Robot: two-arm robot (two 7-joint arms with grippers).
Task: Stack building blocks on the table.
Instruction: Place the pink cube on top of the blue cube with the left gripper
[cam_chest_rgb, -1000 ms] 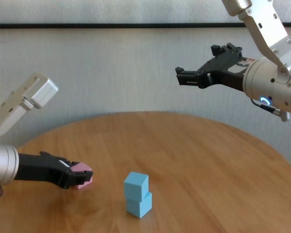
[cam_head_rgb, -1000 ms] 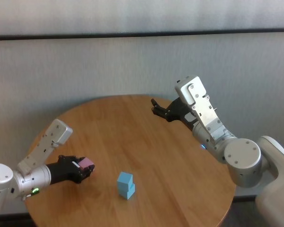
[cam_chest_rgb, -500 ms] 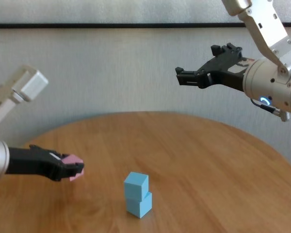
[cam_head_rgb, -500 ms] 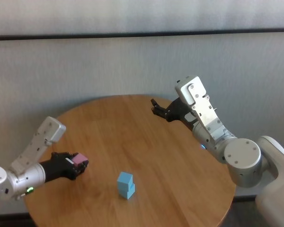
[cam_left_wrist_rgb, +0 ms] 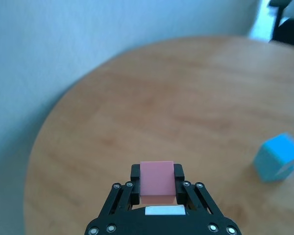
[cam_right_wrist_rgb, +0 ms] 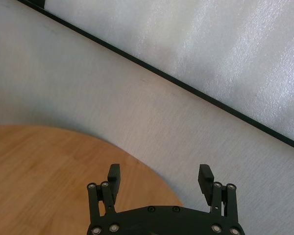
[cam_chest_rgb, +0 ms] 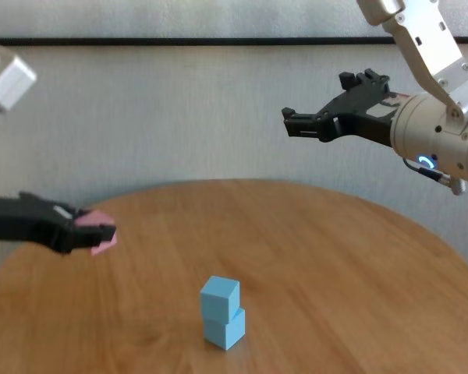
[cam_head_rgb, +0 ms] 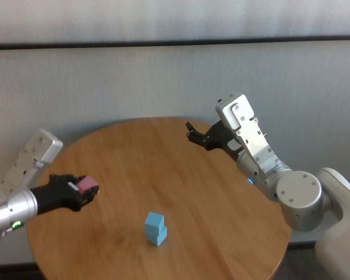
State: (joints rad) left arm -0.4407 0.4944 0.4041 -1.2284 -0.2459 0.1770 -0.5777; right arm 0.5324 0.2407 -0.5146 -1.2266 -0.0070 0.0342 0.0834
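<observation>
Pink block [cam_head_rgb: 88,185] sits squeezed in the left gripper [cam_head_rgb: 81,189], mid-left, lifted to top the blue blocks [cam_head_rgb: 155,227]. Right gripper [cam_head_rgb: 196,137] waits open, upper middle.

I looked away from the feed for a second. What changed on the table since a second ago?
The left tool, shut on the pink block, lifted it off the table and drew it back toward the robot's left, away from the stack. The two light blue blocks stayed stacked, and the right tool stayed open, raised over the table's far right edge.
</observation>
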